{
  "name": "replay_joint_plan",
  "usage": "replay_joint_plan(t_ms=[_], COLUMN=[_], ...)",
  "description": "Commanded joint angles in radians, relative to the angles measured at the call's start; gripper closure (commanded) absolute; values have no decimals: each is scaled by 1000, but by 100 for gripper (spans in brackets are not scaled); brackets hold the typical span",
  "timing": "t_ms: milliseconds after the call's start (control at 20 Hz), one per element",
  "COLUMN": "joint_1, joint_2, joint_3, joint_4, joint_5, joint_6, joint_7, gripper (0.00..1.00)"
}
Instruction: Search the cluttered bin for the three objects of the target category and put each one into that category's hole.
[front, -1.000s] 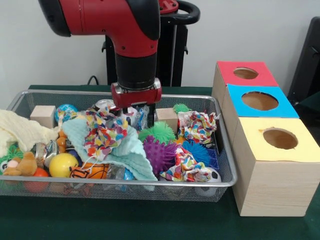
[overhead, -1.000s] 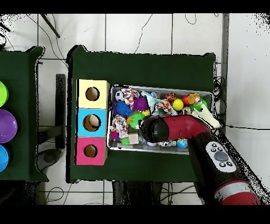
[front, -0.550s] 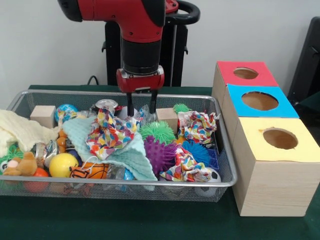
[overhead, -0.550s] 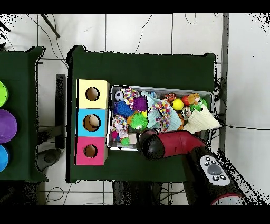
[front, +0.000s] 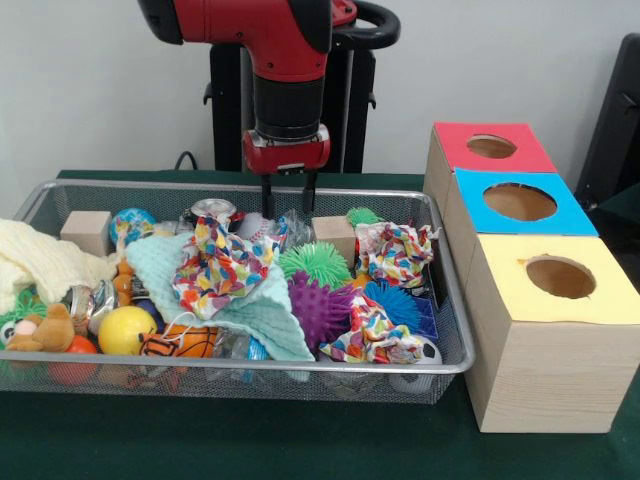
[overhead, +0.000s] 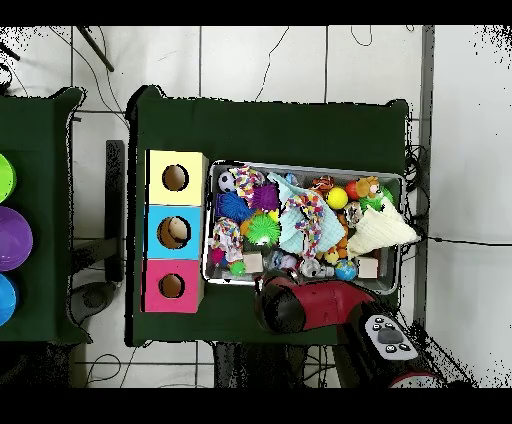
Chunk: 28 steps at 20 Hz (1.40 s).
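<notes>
Hovering over the silver wire-mesh bin's (front: 445, 365) twelve-o'clock rim, the red-and-black gripper (front: 288, 207) hangs wide open and empty, apparently clearing the clutter; target objects stay unidentifiable; three coloured-top wooden hole boxes (front: 520, 205) wait at three o'clock.

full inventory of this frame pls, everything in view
wire bin: 1, silver mesh, on green table
wooden boxes: 3 in a row beside the bin, tops red, blue, yellow, one hole each
spiky balls: several, purple, green, blue, bin middle
patterned cloths: 3, multicolour
teal cloth: 1, under a patterned one
yellow ball: 1, bin front
wood blocks: 2, bin back
end effector: raised over bin back, empty, open
</notes>
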Motion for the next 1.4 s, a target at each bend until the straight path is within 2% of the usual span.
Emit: replay_joint_plan(t_ms=[50, 400, 700, 900, 950, 1400], joint_1=[9, 17, 28, 15, 26, 47], joint_2=[69, 84, 130, 95, 130, 148], joint_3=[-43, -47, -67, -50, -61, -64], joint_4=[10, 6, -10, -1, -18, -31], joint_5=[55, 77, 84, 97, 97, 122], joint_6=[-58, -80, -138, -116, -139, -145], joint_7=[221, 205, 205, 187, 194, 195], gripper=[0, 0, 0, 0, 0, 0])
